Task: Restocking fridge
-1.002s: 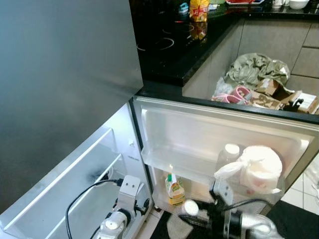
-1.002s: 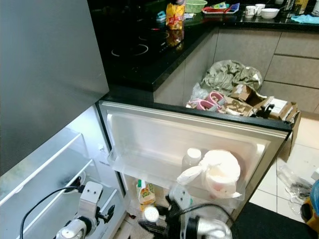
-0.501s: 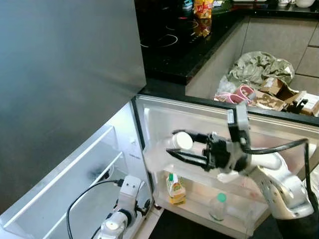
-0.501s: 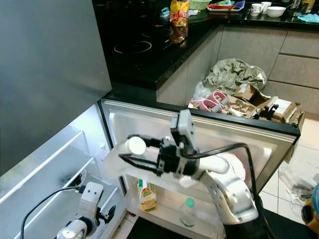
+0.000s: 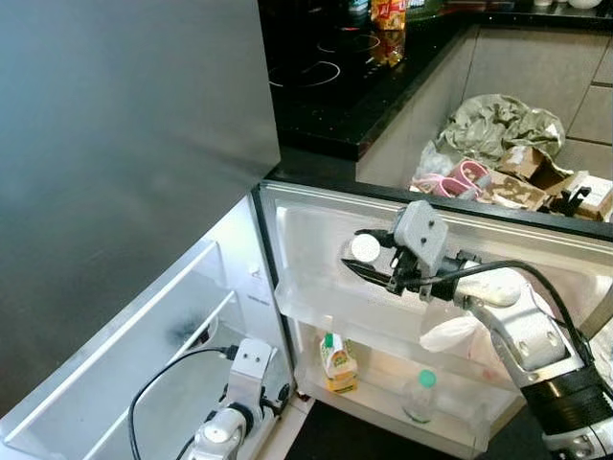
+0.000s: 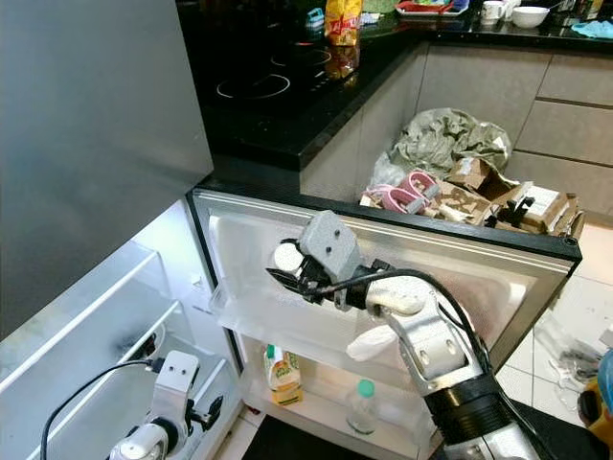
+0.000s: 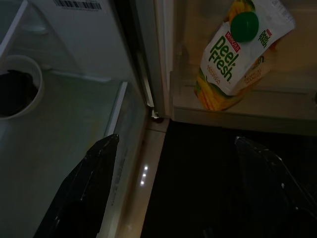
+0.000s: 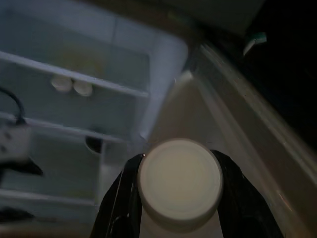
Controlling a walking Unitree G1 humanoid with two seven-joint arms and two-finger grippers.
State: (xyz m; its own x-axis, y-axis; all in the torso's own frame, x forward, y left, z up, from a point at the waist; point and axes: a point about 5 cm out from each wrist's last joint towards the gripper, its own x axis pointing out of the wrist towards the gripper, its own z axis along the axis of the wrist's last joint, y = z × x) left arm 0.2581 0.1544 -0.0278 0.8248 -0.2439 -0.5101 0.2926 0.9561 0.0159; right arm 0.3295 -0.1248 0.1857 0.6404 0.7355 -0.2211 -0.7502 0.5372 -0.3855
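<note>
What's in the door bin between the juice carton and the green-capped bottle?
Nothing: in the left eye view the lower door bin is bare between the juice carton and green-capped bottle.

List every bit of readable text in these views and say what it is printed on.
"Peel Fresh": on the juice carton with the green cap, in the lower fridge door shelf.
A small word on a red band above it: too blurred to read.
Barcode sticker on the fridge's inner wall: digits too small to read.
Yellow snack bag on the black counter: print too small to read.
</note>
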